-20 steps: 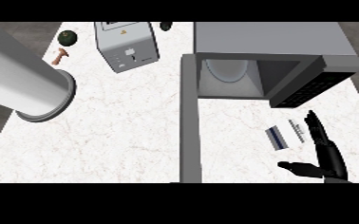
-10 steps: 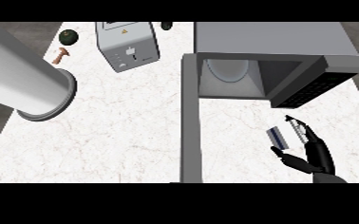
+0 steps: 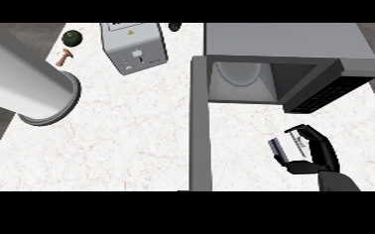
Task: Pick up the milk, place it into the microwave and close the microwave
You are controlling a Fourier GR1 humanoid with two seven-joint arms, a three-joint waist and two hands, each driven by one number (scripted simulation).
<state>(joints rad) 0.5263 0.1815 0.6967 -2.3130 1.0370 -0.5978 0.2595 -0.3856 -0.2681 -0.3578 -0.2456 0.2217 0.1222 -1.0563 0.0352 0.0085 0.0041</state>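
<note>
- Fingers (image 3: pixel 313 138) of the right hand (image 3: pixel 316 153) curl over the milk (image 3: pixel 288 146), with the thumb under it, so the carton is clamped between them.
- Milk is a small white carton with a dark blue side, lying tilted in the hand, in front of the microwave (image 3: pixel 282 59) and just below its open mouth.
- Right forearm comes up from the lower edge, in front of the microwave and toward its right side.
- Microwave is a grey box; its cavity is open and a pale round turntable (image 3: pixel 240 73) shows inside.
- Microwave door (image 3: pixel 200 129) stands swung out, a long grey bar running from the microwave's left corner toward the viewer, left of the milk.
- Dark control panel (image 3: pixel 328 90) sits at the microwave's right front.
- Left of the microwave a grey toaster (image 3: pixel 133 47) stands on the white marble counter (image 3: pixel 124 139).
- Farther left of the microwave lie a dark round item (image 3: pixel 72 38) and a small brown item (image 3: pixel 64 58).
- A big grey cylinder stands far left of the microwave; the left hand is out of sight.
</note>
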